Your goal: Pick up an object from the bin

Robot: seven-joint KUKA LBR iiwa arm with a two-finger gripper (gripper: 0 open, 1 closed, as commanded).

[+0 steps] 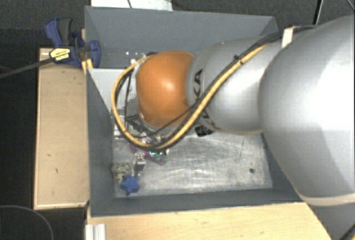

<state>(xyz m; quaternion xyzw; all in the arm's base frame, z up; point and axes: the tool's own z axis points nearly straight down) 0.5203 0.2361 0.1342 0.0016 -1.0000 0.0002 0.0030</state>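
**Item 1.** Bin (101, 144), grey metal, with a sloped left wall. The floor is scuffed and mostly bare.

**Item 2.** Olive-grey lump (118, 169), in the near-left corner of the floor at the foot of the wall. Its kind is unclear; it is irregular and probably light.

**Item 3.** Blue piece (130, 184), just beside and below the lump, possibly touching it. It is small and knobbly, judged light and perhaps soft. It is best taken across its narrow middle, though the wall and front corner crowd any approach from the left.

**Item 4.** End effector (146, 148), low over the left part of the floor, just up and right of items 2 and 3. It sits under the orange cover (162, 88) and the looped cable (116, 103). Whether it is wide or narrow cannot be told, and nothing is seen held.

**Item 5.** Green-and-magenta bit (159, 157), at the end effector's lower edge. Cannot tell whether it is a loose thing or a robot part.

**Item 6.** Dark speck (251, 169), well apart to the right and too small to identify.
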